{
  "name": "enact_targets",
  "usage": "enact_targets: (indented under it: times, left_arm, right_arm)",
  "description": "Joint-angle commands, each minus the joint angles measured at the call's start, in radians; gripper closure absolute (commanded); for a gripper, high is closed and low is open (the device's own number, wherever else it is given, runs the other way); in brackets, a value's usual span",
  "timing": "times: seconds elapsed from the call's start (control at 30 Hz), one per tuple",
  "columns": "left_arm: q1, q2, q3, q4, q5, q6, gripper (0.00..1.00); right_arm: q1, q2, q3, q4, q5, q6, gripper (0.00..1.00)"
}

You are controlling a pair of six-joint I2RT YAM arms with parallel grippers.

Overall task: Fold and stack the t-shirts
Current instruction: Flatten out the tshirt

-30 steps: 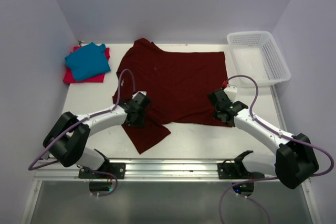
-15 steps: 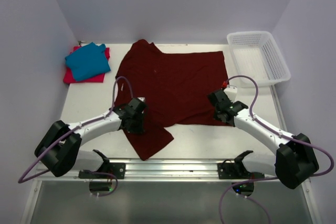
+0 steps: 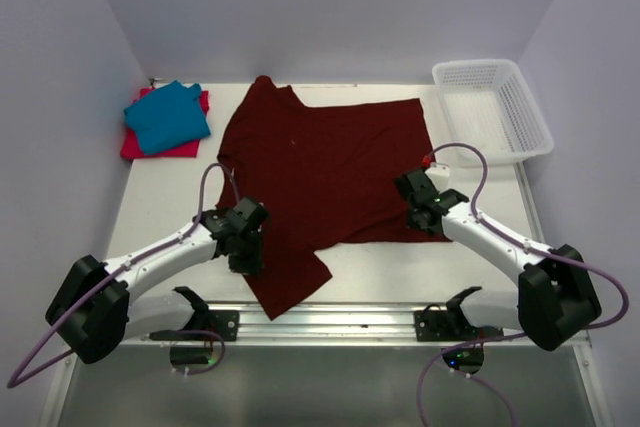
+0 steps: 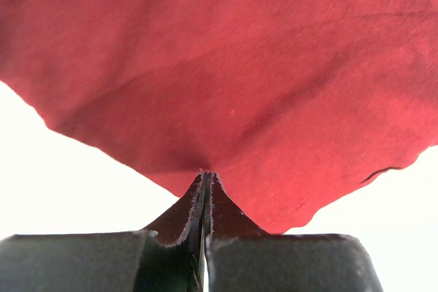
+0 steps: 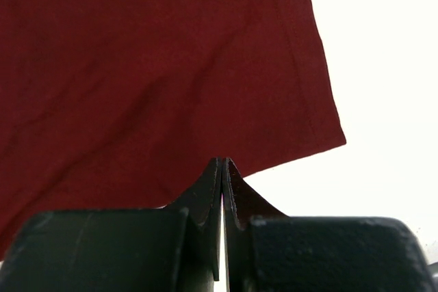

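Left gripper (image 4: pixel 205 176) and right gripper (image 5: pixel 223 162) clamp the near side of the soft maroon shirt (image 3: pixel 330 162), spread mid-table. A white mesh basket (image 3: pixel 478 67) sits far right (well apart). The folded teal shirt (image 3: pixel 168 117) tops the pink shirt (image 3: pixel 135 149) far left.

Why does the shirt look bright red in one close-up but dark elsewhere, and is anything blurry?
Left wrist view: the maroon shirt glows brighter red, the table is blown out to flat white, the fingers are slightly soft. Right wrist view: the shirt reads darker, the table equally washed out. Top view: even light, soft shadows, all sharp.
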State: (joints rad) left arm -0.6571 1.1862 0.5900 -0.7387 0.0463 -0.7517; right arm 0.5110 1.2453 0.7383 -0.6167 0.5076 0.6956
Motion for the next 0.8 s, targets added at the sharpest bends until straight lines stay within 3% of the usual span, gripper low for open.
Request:
enact_targets:
  times: [0.0,0.43,0.77]
  left_arm:
    - [-0.004,-0.059,0.06,-0.096,-0.074,-0.034,1.0]
    - [-0.004,-0.082,0.151,-0.051,-0.129,0.014,1.0]
    - [-0.003,-0.088,0.358,-0.082,-0.293,0.104,1.0]
  right_arm:
    - [-0.011,0.064,0.032,-0.014,-0.017,0.004,1.0]
    - [-0.023,0.296,0.081,-0.031,-0.024,0.042,1.0]
    - [-0.022,0.148,0.076,-0.258,-0.032,0.099,1.0]
